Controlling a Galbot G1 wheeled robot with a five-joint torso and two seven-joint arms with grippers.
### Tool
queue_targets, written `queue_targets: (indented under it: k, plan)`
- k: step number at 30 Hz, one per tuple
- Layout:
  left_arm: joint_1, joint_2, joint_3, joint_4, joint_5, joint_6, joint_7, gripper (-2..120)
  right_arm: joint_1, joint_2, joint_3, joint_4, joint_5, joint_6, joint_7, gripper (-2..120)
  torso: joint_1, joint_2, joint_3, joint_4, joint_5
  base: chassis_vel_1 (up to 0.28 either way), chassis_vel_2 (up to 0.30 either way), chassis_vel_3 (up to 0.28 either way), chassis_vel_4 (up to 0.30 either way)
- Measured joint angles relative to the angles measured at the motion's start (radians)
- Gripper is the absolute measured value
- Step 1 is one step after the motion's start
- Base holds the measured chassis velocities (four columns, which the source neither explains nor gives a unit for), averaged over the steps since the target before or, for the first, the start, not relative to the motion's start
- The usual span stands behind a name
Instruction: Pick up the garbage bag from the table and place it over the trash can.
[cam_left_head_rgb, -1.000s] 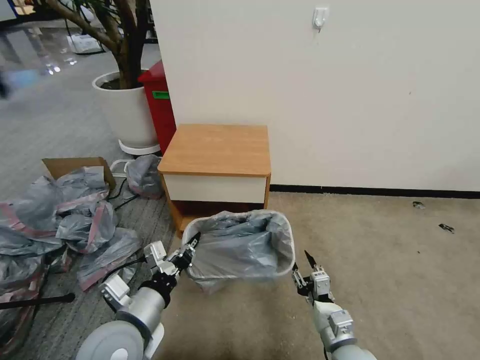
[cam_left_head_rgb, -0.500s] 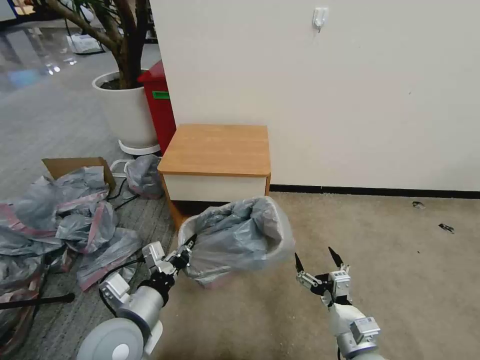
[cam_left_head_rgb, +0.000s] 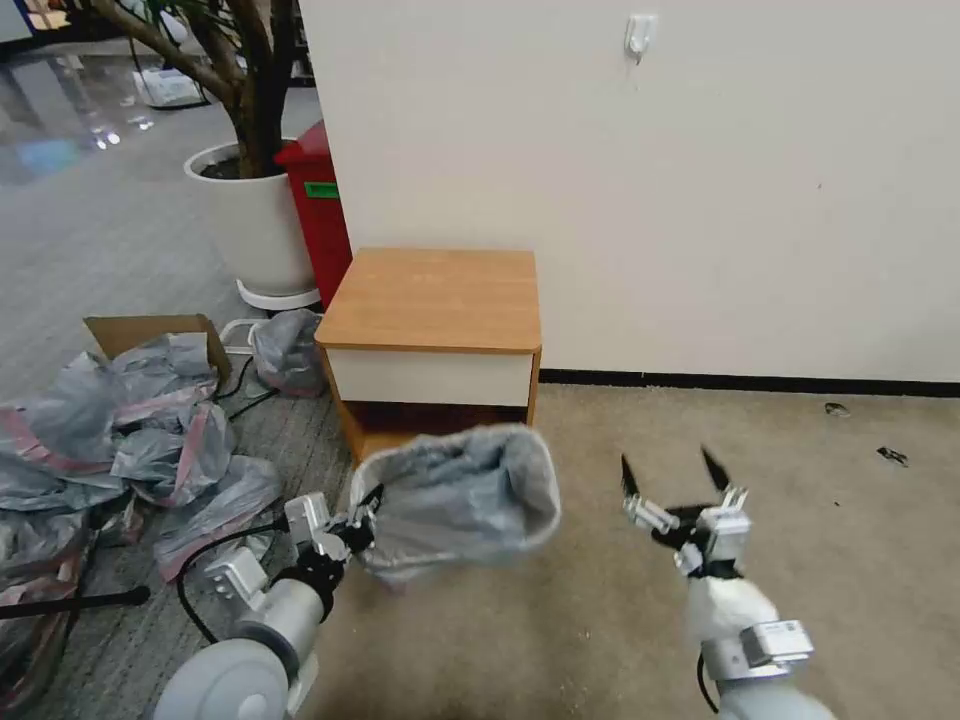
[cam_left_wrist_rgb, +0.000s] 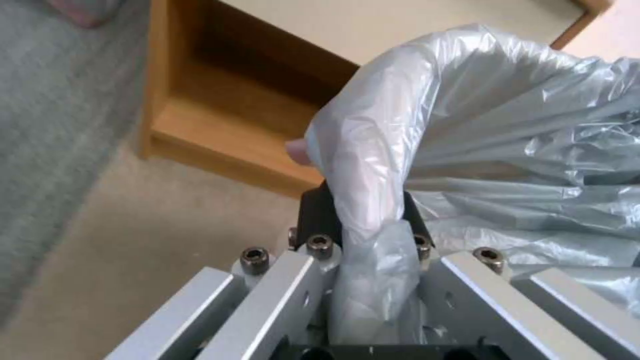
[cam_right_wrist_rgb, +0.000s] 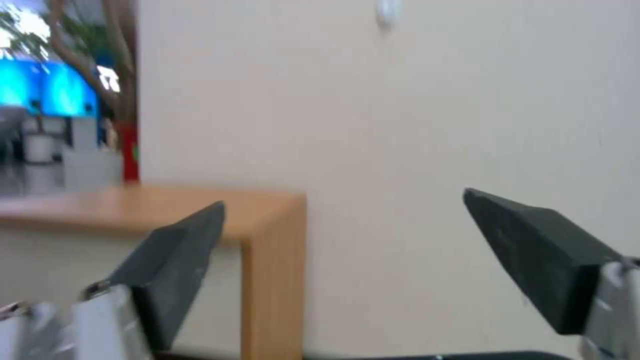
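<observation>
Jaws of the left gripper (cam_left_wrist_rgb: 363, 220) clamp the bin's near-left rim with the garbage bag (cam_left_head_rgb: 455, 495) folded over it; wrist view confirms plastic pinched between them. Right gripper (cam_left_head_rgb: 672, 472) hangs clear to the right, jaws wide, holding nothing. Bag lines the trash can (cam_left_head_rgb: 540, 528) and wraps its rim, so the covering looks essentially done. Can hangs tilted from the left gripper just in front of the desk (cam_left_head_rgb: 435, 298), whose top is bare. Left, judging: set the can down, release the rim, check the can sits level.
</observation>
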Motion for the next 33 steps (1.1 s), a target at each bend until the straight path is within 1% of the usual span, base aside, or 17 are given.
queue_targets:
  k: [2, 3, 4, 5, 7, 8, 9, 11, 12, 14, 16, 17, 20, 21, 24, 28, 33]
  plan:
    - [0.003, 0.006, 0.013, 0.0, 0.078, 0.002, 0.001, 3, 0.005, -0.01, -0.013, 0.068, -0.029, -0.006, 0.001, 80, 0.0, 0.0, 0.0, 0.0, -0.0004, 0.0, 0.0, 0.0, 0.0]
    - [0.004, 0.007, 0.023, 0.0, 0.15, 0.001, 0.004, 3, 0.005, -0.021, -0.03, 0.111, -0.052, -0.02, -0.003, 76, 0.0, 0.0, 0.0, 0.0, 0.0003, 0.0, 0.0, 0.0, 0.0]
    - [0.004, 0.007, 0.023, 0.0, 0.15, 0.001, 0.004, 3, 0.005, -0.021, -0.03, 0.111, -0.052, -0.02, -0.003, 76, 0.0, 0.0, 0.0, 0.0, 0.0003, 0.0, 0.0, 0.0, 0.0]
    - [0.005, 0.003, 0.039, 0.004, 0.278, -0.007, 0.014, 3, -0.004, -0.043, -0.06, 0.165, -0.075, -0.057, -0.019, 69, 0.0, 0.0, 0.0, 0.0, -0.0003, 0.0, 0.0, 0.0, 0.0]
    - [0.013, 0.0, 0.068, 0.001, 0.417, -0.019, 0.028, 3, -0.018, -0.086, -0.095, 0.205, -0.135, -0.106, -0.058, 60, 0.0, 0.0, 0.0, 0.0, 0.0, 0.0, 0.0, 0.0, 0.0]
    - [0.013, 0.0, 0.068, 0.001, 0.417, -0.019, 0.028, 3, -0.018, -0.086, -0.095, 0.205, -0.135, -0.106, -0.058, 60, 0.0, 0.0, 0.0, 0.0, 0.0, 0.0, 0.0, 0.0, 0.0]
    - [0.02, -0.002, 0.089, -0.008, 0.49, -0.031, 0.035, 3, -0.019, -0.13, -0.108, 0.215, -0.194, -0.125, -0.103, 55, 0.0, 0.0, 0.0, 0.0, 0.0, 0.0, 0.0, 0.0, 0.0]
    - [0.028, -0.002, 0.108, -0.012, 0.57, -0.056, 0.047, 3, -0.014, -0.167, -0.112, 0.219, -0.246, -0.149, -0.16, 47, 0.0, 0.0, 0.0, 0.0, 0.0001, 0.0, 0.0, 0.0, 0.0]
    - [0.028, -0.002, 0.108, -0.012, 0.57, -0.056, 0.047, 3, -0.014, -0.167, -0.112, 0.219, -0.246, -0.149, -0.16, 47, 0.0, 0.0, 0.0, 0.0, 0.0001, 0.0, 0.0, 0.0, 0.0]
    - [0.036, -0.002, 0.138, -0.017, 0.639, -0.076, 0.057, 3, -0.001, -0.216, -0.125, 0.225, -0.286, -0.211, -0.225, 37, 0.0, 0.0, 0.0, 0.0001, 0.0001, 0.0, 0.0, 0.0, 0.0]
    - [0.038, -0.005, 0.16, -0.024, 0.666, -0.081, 0.059, 3, 0.007, -0.247, -0.134, 0.227, -0.293, -0.264, -0.266, 26, 0.0, 0.0, 0.0, 0.0, 0.0001, 0.0, 0.0, 0.0, 0.0]
    - [0.038, -0.005, 0.16, -0.024, 0.666, -0.081, 0.059, 3, 0.007, -0.247, -0.134, 0.227, -0.293, -0.264, -0.266, 26, 0.0, 0.0, 0.0, 0.0, 0.0001, 0.0, 0.0, 0.0, 0.0]
    - [0.04, -0.012, 0.191, -0.032, 0.711, -0.092, 0.063, 3, 0.019, -0.282, -0.144, 0.219, -0.288, -0.347, -0.313, 15, 0.0, 0.0, 0.0, 0.0, 0.0001, 0.0, 0.0, 0.0, 0.0]
    - [0.04, -0.012, 0.191, -0.032, 0.711, -0.092, 0.063, 3, 0.019, -0.282, -0.144, 0.219, -0.288, -0.347, -0.313, 15, 0.0, 0.0, 0.0, 0.0, 0.0001, 0.0, 0.0, 0.0, 0.0]
    - [0.047, -0.017, 0.212, -0.031, 0.804, -0.118, 0.069, 3, 0.028, -0.3, -0.157, 0.199, -0.274, -0.423, -0.346, 0, 0.0, 0.0, 0.0, -0.0001, 0.0001, 0.0, 0.0, 0.0, 0.0]
    - [0.058, -0.023, 0.235, -0.03, 0.843, -0.127, 0.069, 3, 0.044, -0.309, -0.179, 0.168, -0.276, -0.455, -0.365, 0, 0.0, 0.0, 0.0, 0.0, 0.0, 0.0, 0.0, 0.0, 0.0]
    - [0.068, -0.033, 0.266, -0.026, 0.884, -0.138, 0.069, 3, 0.062, -0.316, -0.216, 0.118, -0.303, -0.468, -0.378, 0, 0.0, 0.0, 0.0, 0.0, 0.0001, 0.0, 0.0, 0.0, 0.0]
